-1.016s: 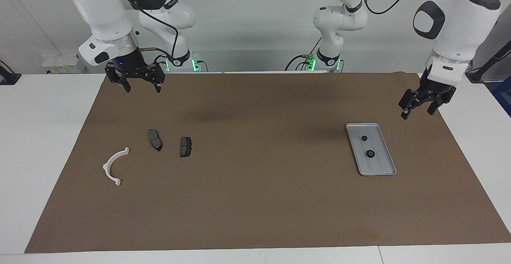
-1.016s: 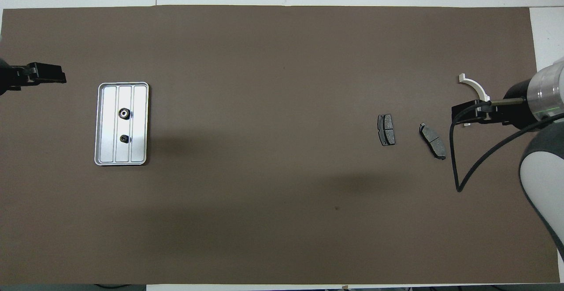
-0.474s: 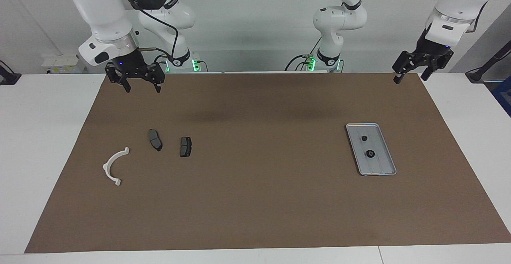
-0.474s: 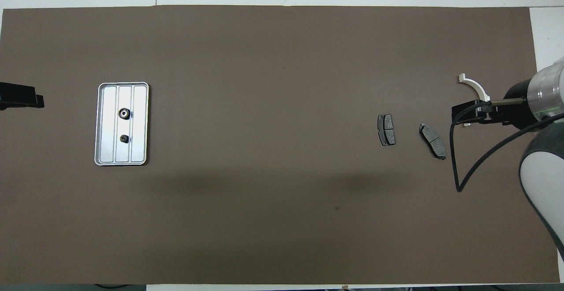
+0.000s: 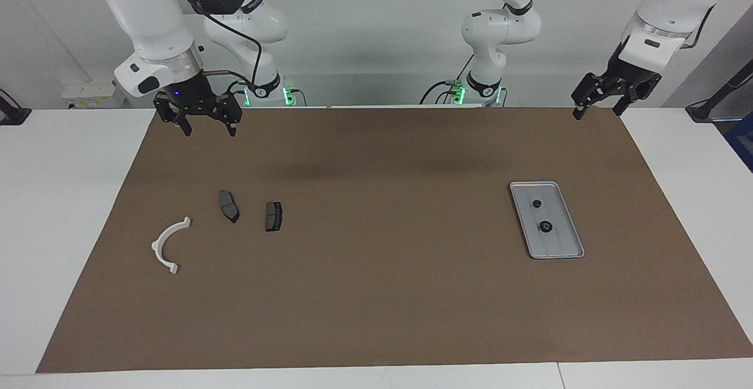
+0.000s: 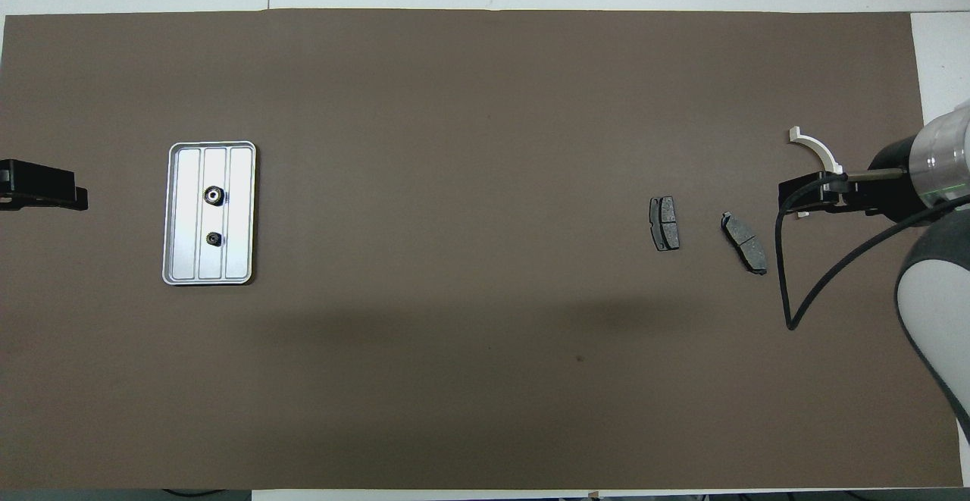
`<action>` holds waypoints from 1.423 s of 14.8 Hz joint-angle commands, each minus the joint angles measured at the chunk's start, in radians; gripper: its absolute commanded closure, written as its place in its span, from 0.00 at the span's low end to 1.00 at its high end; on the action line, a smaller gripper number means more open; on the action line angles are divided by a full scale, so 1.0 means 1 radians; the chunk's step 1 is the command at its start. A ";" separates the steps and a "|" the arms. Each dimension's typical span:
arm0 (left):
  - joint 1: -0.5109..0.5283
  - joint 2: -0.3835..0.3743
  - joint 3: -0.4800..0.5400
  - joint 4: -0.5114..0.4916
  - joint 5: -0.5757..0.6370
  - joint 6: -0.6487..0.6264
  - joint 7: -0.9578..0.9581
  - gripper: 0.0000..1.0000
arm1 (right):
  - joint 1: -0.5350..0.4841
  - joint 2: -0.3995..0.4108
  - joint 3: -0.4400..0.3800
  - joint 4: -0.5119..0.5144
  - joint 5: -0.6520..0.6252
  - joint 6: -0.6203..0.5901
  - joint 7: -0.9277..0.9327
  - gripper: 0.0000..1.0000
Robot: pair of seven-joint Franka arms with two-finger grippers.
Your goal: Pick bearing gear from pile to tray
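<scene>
The silver tray [image 5: 560, 243] lies on the brown mat toward the left arm's end, and also shows in the overhead view [image 6: 239, 258]. Two small black bearing gears [image 5: 536, 203] [image 5: 546, 227] lie in it. The pile lies toward the right arm's end: a white curved bracket [image 5: 167, 245] and two dark brake pads [image 5: 229, 205] [image 5: 273, 216]. My left gripper [image 5: 597, 112] is open and empty, raised over the mat's side edge. My right gripper [image 5: 210, 132] is open and empty, raised over the pile, and the arm waits.
The brown mat [image 5: 382, 295] covers most of the white table. In the overhead view the right gripper [image 6: 803, 198] covers part of the bracket [image 6: 815, 146], and the left gripper [image 6: 45, 190] shows at the edge beside the tray.
The left gripper has risen from beside the tray and drawn back toward its base. The right arm, the tray and the pile have not moved.
</scene>
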 commanded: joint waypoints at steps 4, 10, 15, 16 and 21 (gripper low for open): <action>0.022 0.008 -0.010 0.021 -0.011 -0.020 0.054 0.00 | -0.005 -0.011 0.002 -0.008 -0.001 0.016 -0.008 0.00; 0.002 0.010 -0.016 0.018 -0.014 0.009 0.078 0.00 | 0.001 -0.012 0.002 -0.009 -0.001 0.016 -0.008 0.00; -0.006 0.009 -0.014 0.012 -0.014 0.020 0.078 0.00 | -0.003 -0.012 0.002 -0.009 -0.001 0.016 -0.008 0.00; -0.006 0.009 -0.014 0.011 -0.014 0.023 0.078 0.00 | -0.007 -0.011 0.002 -0.008 -0.001 0.016 -0.008 0.00; -0.004 0.009 -0.014 0.011 -0.014 0.038 0.078 0.00 | -0.007 -0.011 0.002 -0.008 0.000 0.016 -0.008 0.00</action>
